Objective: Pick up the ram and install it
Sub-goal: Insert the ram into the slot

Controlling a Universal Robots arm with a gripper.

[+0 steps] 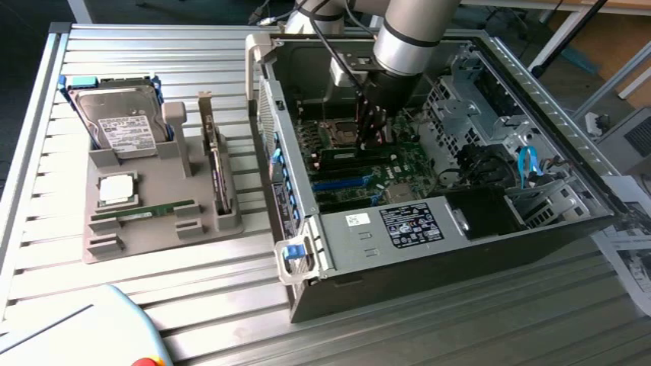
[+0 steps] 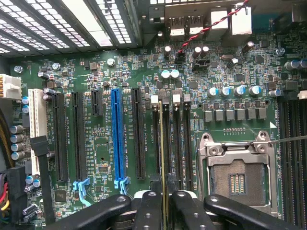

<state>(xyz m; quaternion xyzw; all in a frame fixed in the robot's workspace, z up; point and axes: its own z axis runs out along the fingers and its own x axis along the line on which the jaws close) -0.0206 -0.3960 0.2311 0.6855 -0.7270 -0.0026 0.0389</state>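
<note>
Arm [image 1: 412, 38]: smooth grey cylinder, reaching down into an open computer case [image 1: 478, 252] of black sheet metal. The case lies on its side toward the exterior view's right edge of the surface [image 1: 203, 305], which is ribbed aluminium slats.

Gripper [image 1: 368, 130] hangs low over the motherboard [image 2: 100, 81], a glossy green board dense with solder points and silver-capped cylinders. In the wrist view the black, rounded fingers [image 2: 148, 211] are clenched on the ram [image 2: 163, 143].

The ram is seen edge-on as a thin, straight, pale green strip. It stands upright in line with the row of long black memory slots [image 2: 180, 143], just beside the square metal-framed CPU socket [image 2: 237, 179]. Cannot tell whether its lower edge is seated in a slot. A long blue slot [image 2: 116, 139] lies parallel, farther from the socket.

Near the surface's edge on the exterior view's left sits a grey moulded tray [image 1: 152, 236]. It carries:
- a silver box-shaped hard drive [image 1: 117, 122], propped up
- an expansion card [image 1: 216, 168], standing on edge
- a second narrow green stick [image 1: 142, 212], standing on its long edge
</note>
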